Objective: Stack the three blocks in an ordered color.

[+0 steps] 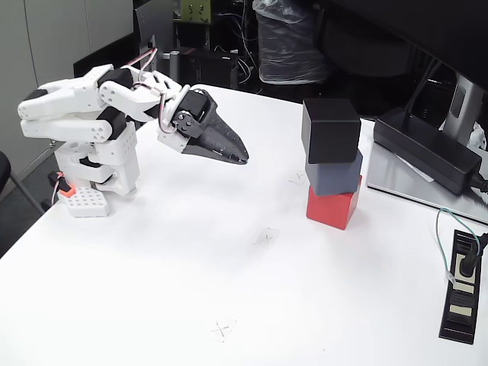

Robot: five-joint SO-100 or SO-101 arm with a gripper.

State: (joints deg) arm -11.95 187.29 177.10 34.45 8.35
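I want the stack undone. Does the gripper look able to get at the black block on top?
Probably yes: the black block sits uncovered atop the stack, and bare table lies between it and the gripper.

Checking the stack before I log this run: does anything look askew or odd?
The stack stands, but unevenly: the matte black cube on top is twisted and overhangs the slate blue-grey cube, which sits slightly off the bright red cube. The gripper is closed, apart from it.

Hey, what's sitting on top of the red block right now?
The blue-grey block rests on the red block, with the black block on top of that. The red block's top face is covered, so it cannot be seen.
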